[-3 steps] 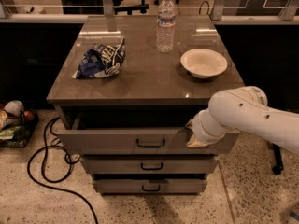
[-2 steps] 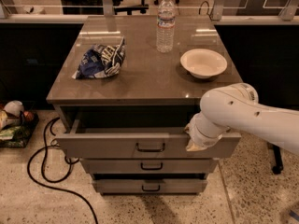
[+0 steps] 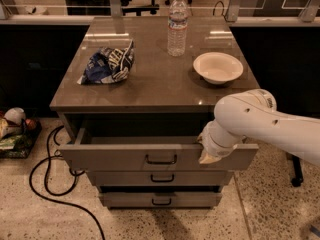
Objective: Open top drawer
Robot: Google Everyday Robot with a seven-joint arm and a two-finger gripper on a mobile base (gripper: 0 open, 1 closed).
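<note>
The top drawer is a wide grey-beige drawer pulled part way out of the cabinet, with a small black bar handle at the centre of its flat front. Its tray shows as a dark gap under the tabletop. My white arm reaches in from the right. My gripper is at the drawer front's upper edge, to the right of the handle, mostly hidden behind the wrist.
Two smaller drawer fronts sit below. On the brown tabletop lie a blue chip bag, a water bottle and a white bowl. A black cable loops on the floor at left.
The top drawer has slid a little further out toward the camera, and my arm has moved with it, slightly left and nearer.
</note>
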